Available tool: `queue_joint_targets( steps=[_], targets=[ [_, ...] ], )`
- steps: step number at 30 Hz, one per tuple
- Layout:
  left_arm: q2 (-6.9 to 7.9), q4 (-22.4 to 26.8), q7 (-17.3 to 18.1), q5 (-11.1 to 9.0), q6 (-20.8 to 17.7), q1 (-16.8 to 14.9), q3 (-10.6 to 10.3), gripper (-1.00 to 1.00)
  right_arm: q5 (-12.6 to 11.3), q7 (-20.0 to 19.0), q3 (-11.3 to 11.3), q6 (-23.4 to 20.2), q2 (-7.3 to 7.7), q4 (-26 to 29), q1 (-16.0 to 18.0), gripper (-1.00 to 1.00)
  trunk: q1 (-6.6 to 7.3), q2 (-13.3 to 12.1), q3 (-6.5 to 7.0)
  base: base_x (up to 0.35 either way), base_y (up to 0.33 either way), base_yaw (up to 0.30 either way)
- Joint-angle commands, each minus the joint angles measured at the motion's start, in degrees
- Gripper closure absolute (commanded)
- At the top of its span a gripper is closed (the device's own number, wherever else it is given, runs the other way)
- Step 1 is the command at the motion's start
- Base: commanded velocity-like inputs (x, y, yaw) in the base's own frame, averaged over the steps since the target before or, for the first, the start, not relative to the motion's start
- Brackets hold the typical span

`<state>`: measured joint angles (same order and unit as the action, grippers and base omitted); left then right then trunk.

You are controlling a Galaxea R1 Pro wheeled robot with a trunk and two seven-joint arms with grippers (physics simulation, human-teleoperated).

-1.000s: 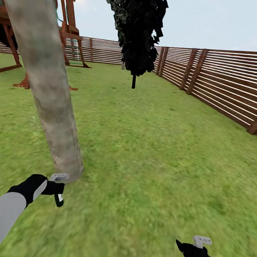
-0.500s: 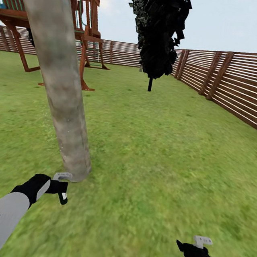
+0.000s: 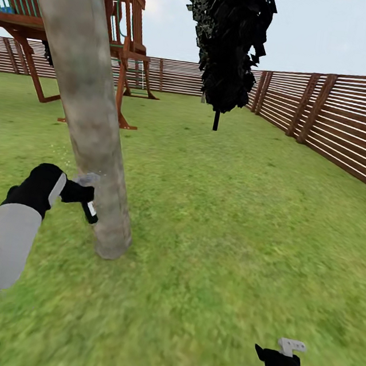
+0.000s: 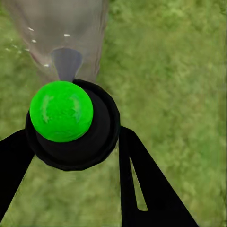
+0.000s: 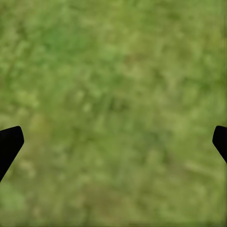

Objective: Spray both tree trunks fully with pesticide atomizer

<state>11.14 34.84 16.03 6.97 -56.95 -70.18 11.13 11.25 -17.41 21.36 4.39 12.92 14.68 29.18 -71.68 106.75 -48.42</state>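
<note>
Spraying the lower trunk looks like the step here: the left gripper [image 3: 80, 192] is clamped around the pesticide atomizer [image 3: 89, 210], nozzle almost touching the leaning tree trunk [image 3: 93, 119]. A few pale pesticide specks [image 4: 31, 29] show on the bark in the left wrist view, so coverage seems barely started. I'd keep the nozzle square to the trunk and sweep slowly, working round the sides too. The right gripper [image 3: 280, 357] hangs spread and empty over the lawn [image 3: 229, 224].
</note>
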Motion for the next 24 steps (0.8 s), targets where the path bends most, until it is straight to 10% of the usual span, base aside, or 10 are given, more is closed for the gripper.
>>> queue_joint_targets(
  steps=[1,4,7,13,20,24],
  targets=[
    [0.09,-0.1,-0.1,0.4,-0.2,-0.9,-0.8,1.0,0.0,0.0,0.0,0.0,0.0,0.0,0.0,-1.0,-0.01,0.0,-0.01,0.0,0.0,0.0],
    [1.03,-0.5,1.4,0.3,-0.8,-1.1,-4.7,1.0,0.0,0.0,0.0,0.0,0.0,0.0,0.0,-1.0,-0.01,0.0,-0.01,0.0,0.0,0.0],
    [0.72,-4.9,2.1,0.4,0.3,7.5,-5.1,1.0,0.0,0.0,0.0,0.0,-0.02,0.0,0.0,-1.0,-0.01,0.0,-0.01,0.0,0.0,0.0],
    [1.03,-4.6,2.1,0.4,0.3,9.2,-4.9,1.0,0.0,0.0,0.0,0.0,-0.08,0.0,0.0,-1.0,-0.01,0.0,-0.01,-0.094,0.0,0.0],
    [2.52,-6.8,1.8,0.6,-1.4,-9.2,-4.9,1.0,0.0,0.0,0.0,0.0,-0.03,0.0,0.0,-1.0,-0.01,0.0,-0.01,-0.002,0.0,0.0],
    [2.56,-12.4,1.9,3.7,-1.4,-11.5,-6.4,1.0,0.0,0.0,0.0,0.0,-0.05,0.0,0.0,-1.0,-0.01,0.0,-0.01,0.0,0.0,0.0]
  ],
)
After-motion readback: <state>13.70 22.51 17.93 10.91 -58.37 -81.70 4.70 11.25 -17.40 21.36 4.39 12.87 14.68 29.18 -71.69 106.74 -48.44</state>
